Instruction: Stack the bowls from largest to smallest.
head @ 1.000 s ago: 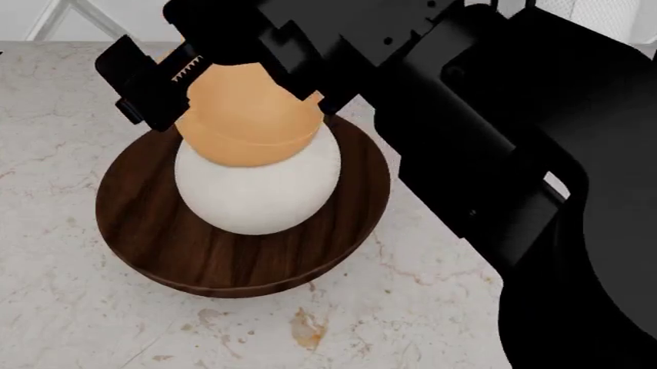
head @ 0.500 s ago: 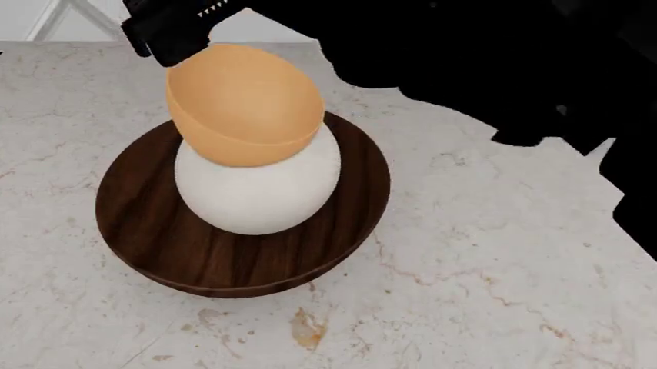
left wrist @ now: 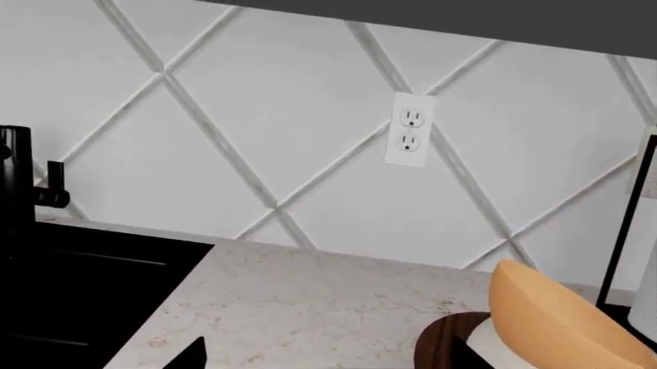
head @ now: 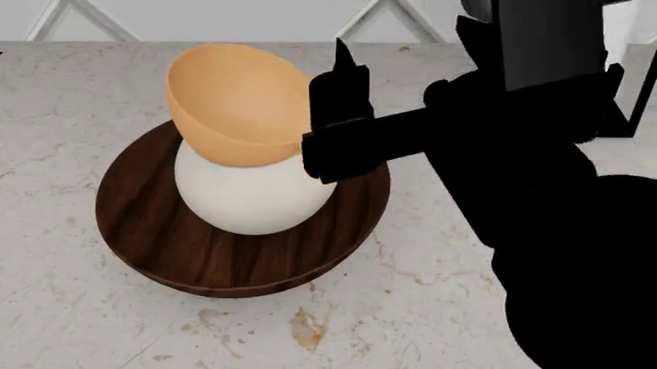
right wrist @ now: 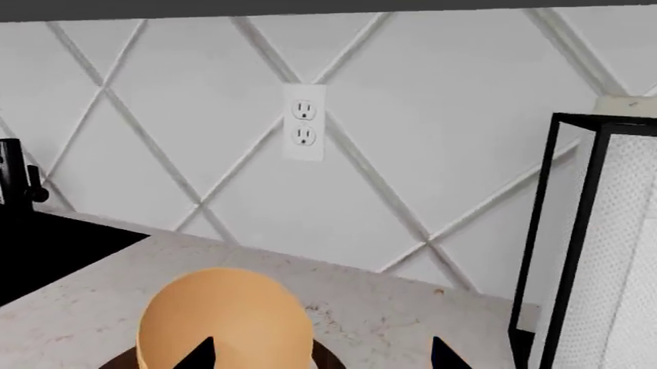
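Stack: smooth orange-tan bowl [head: 241,104] tilted atop rounded white pot-like bowl [head: 255,192] in wide dark-brown wood-grain bowl [head: 154,231] on marble counter [head: 431,300] | right jaws beside, empty, spread | left jaws state indeterminable | risk: nudge topples tilted bowl

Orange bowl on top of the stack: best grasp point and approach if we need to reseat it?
Probably the upper rim of the orange bowl, pinched across the thin wall from above. It sits tilted on the white bowl, its opening facing up and toward the head camera, so the rim is exposed while the rounded underside offers no purchase.
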{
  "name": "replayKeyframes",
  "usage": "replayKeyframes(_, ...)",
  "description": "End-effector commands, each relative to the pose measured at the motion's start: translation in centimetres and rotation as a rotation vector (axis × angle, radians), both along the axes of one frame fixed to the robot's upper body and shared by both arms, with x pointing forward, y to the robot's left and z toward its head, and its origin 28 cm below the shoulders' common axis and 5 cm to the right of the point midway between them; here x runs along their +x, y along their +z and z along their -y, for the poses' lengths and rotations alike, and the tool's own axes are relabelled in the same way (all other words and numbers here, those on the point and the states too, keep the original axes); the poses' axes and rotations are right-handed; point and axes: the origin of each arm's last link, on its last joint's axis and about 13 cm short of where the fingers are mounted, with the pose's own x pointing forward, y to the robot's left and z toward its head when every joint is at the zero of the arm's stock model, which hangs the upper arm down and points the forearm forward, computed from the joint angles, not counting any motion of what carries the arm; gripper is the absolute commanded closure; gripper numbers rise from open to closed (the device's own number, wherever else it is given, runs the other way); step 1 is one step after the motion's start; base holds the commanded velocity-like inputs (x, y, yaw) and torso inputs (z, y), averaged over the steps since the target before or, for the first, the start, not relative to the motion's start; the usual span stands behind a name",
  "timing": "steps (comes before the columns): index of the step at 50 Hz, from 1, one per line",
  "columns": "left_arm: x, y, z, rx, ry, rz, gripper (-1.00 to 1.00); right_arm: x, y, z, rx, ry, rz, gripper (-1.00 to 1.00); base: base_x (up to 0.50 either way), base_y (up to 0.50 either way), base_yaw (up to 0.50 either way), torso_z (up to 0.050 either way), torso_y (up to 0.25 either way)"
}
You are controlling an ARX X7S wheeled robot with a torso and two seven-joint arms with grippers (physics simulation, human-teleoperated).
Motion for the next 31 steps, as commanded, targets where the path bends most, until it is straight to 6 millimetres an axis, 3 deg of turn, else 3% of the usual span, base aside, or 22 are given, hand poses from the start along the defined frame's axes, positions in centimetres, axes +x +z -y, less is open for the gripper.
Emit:
replayKeyframes(1,0.1,0.2,-0.1,-0.028,0.01,0.035,-1.0,-3.7,-2.7,1.8,0.045,-0.051,0.007,-1.0,0.0,0.0,0.0,0.0,0.0)
replayKeyframes(12,0.2,-0.1,0.2,-0.007,0.01,0.02,-1.0,-5.4,-3.3,4.1,0.048,-0.139,0.026,-1.0,0.0,0.0,0.0,0.0,0.0)
replayKeyframes(20,0.5,-0.1,0.4,0.025,0.003,0.003,-1.0,-7.1,-1.8,6.4,0.019,-0.212,0.059,-1.0,0.0,0.0,0.0,0.0,0.0)
replayKeyframes(31,3.2,5.7,-0.4,0.182,-0.055,0.009,-1.0,-9.3,2.7,9.6,0.004,-0.297,0.107,-1.0,0.0,0.0,0.0,0.0,0.0)
